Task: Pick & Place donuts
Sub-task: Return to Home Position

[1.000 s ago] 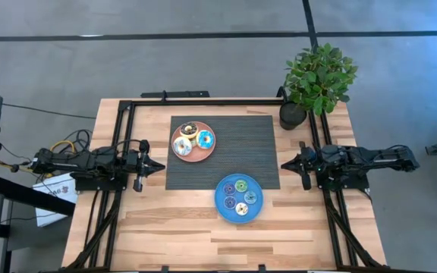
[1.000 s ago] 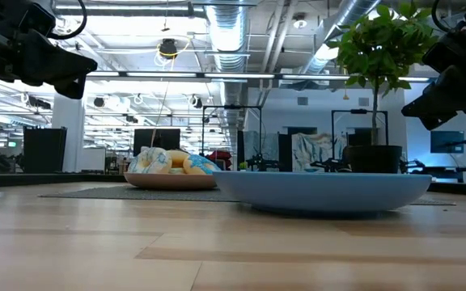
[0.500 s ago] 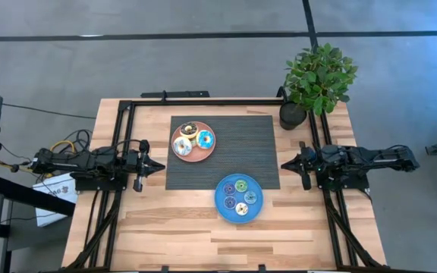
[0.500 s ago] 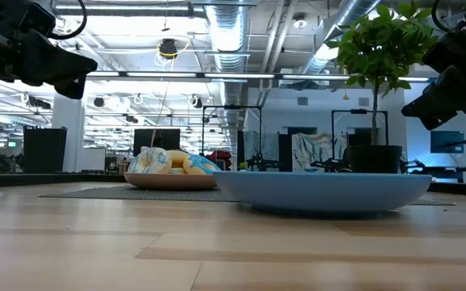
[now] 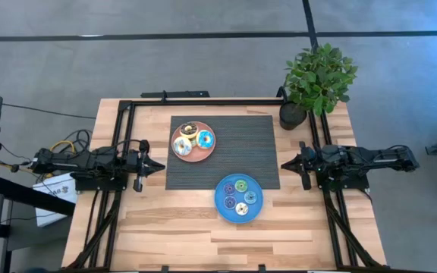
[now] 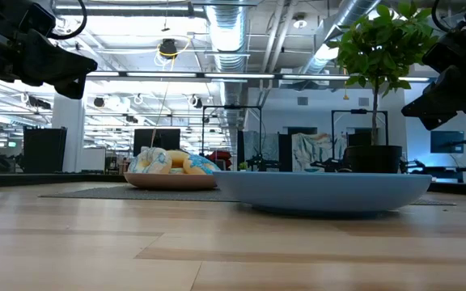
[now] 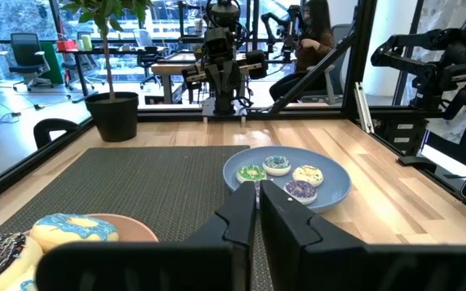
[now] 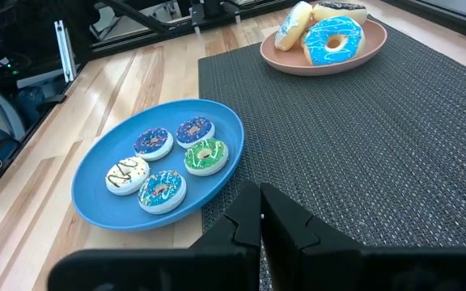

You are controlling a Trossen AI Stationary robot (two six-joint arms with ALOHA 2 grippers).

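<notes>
Since the large donuts (image 5: 194, 139) fill the pink plate (image 5: 193, 159) and the small donuts (image 5: 240, 196) the blue plate (image 5: 225, 205) between them, the left end effector (image 5: 161, 165) and right end effector (image 5: 283, 163) hover closed and empty.

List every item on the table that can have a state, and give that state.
Left gripper: shut, empty, left of the mat.
Right gripper: shut, empty, right of the mat.
Blue plate: holds five small donuts, lying flat.
Pink plate: holds large donuts, bunched together.
Plant: upright.
</notes>
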